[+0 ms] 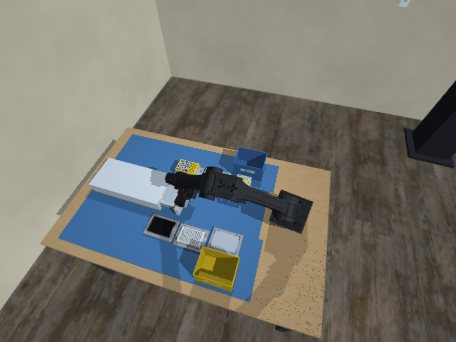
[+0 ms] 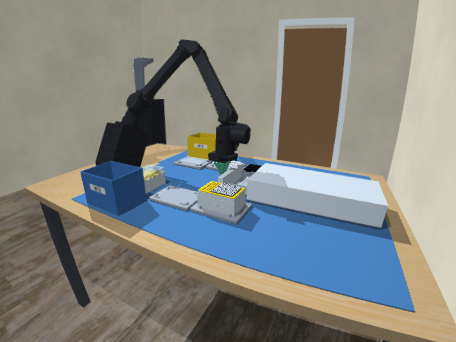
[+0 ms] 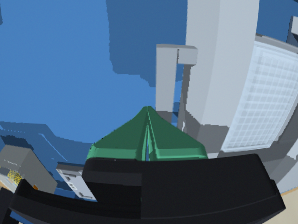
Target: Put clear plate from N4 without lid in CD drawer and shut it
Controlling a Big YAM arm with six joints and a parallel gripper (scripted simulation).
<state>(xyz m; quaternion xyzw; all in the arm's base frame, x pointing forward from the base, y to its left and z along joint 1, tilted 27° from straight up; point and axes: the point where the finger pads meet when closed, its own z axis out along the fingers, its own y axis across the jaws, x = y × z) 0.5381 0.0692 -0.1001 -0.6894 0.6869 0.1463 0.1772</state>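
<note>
Drawer-closing step: gripper point(image 3: 148, 137), clenched on nothing, pushes against the outer side of cooler drawer's bar handle point(image 3: 188, 56); next move likely keeps pushing it in.

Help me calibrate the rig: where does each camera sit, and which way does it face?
Top: high above the bench, looking down; whole arm and base show.
Exterior: beside the table, facing the door; arm seen over the blue bin.
Wrist: on the arm, looking past the shut gripper, which holds nothing, at the blue mat.
All three share the white cooler.
</note>
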